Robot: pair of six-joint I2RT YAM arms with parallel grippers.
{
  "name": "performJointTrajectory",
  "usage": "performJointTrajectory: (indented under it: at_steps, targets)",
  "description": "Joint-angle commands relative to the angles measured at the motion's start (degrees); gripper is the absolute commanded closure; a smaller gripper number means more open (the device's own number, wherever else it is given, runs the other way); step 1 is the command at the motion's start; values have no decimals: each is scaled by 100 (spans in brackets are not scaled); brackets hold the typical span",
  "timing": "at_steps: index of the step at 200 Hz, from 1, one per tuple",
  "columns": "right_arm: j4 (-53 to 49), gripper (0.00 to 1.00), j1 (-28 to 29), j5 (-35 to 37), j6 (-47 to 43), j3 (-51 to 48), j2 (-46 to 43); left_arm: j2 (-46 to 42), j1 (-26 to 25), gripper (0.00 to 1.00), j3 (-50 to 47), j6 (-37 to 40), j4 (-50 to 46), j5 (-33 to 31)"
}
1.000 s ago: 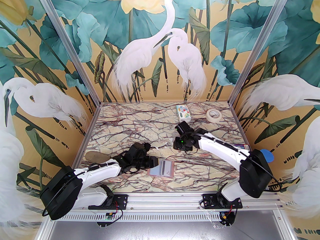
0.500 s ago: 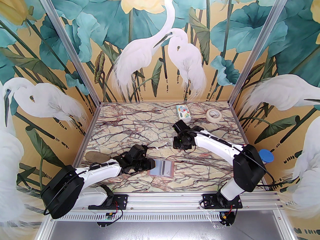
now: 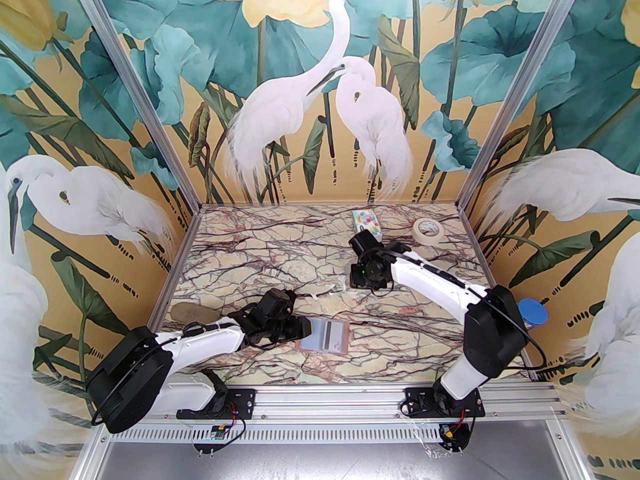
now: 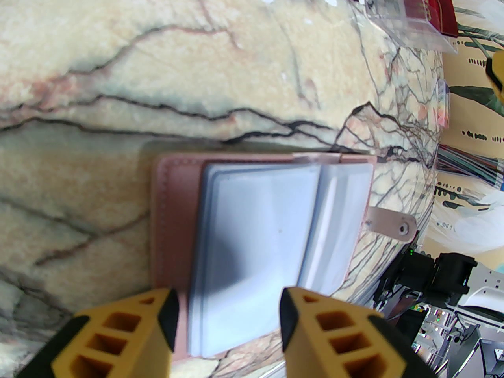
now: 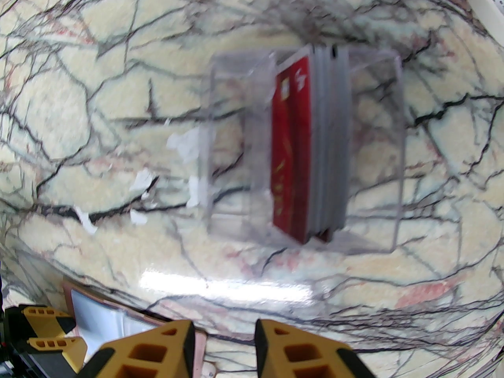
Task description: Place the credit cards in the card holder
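Card holder lies open & flat close to the counter's near edge, abt mid-width, clear sleeves up. A grey card w/ dark stripe shows on it; in a sleeve or just on top, can't tell. Its snap strap sticks out past one side.

L jaws are apart and low at the holder's left-hand end. They straddle the end of the sleeve stack but aren't closed on it.

Rest of the credit cards stand on edge in a clear stand nr mid-counter, right of centre, w/ a red one outermost. R jaws hover over the counter just on the stand's near side, small gap, nothing in it.

Bare marble strip btwn stand & holder, w/ a few white scraps beside the stand. Far-left corner area is open marble too.

Tissue pack & tape roll sit along the far edge toward the far-right corner. Blue lid is at the right edge, behind the R arm.
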Motion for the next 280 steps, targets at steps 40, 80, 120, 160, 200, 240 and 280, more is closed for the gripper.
performJointTrajectory:
  at_steps: [40, 80, 120, 160, 200, 240, 280]
  targets:
    - [-630, 65, -271, 1004, -555, 1185, 754, 205, 30, 52, -135, 127, -128, -117]
    - [-917, 63, -394, 1314, -824, 1820, 1373, 289, 32, 52, -115, 145, -90, -80]
    - [-888, 60, -453, 1294, -949, 2078, 1696, 302, 30, 52, -128, 163, -75, -81]
    - [-953, 59, -487, 1200, -1027, 2096, 1875, 301, 34, 52, -137, 154, -51, -90]
    - [-953, 59, -491, 1070, -1081, 2034, 1987, 327, 30, 52, -125, 150, -31, -81]
    - [-876, 59, -488, 958, -1101, 1973, 2094, 344, 32, 52, -128, 146, -22, -73]
    - [-916, 58, -491, 954, -1107, 2019, 2211, 346, 28, 52, -126, 145, -22, -73]
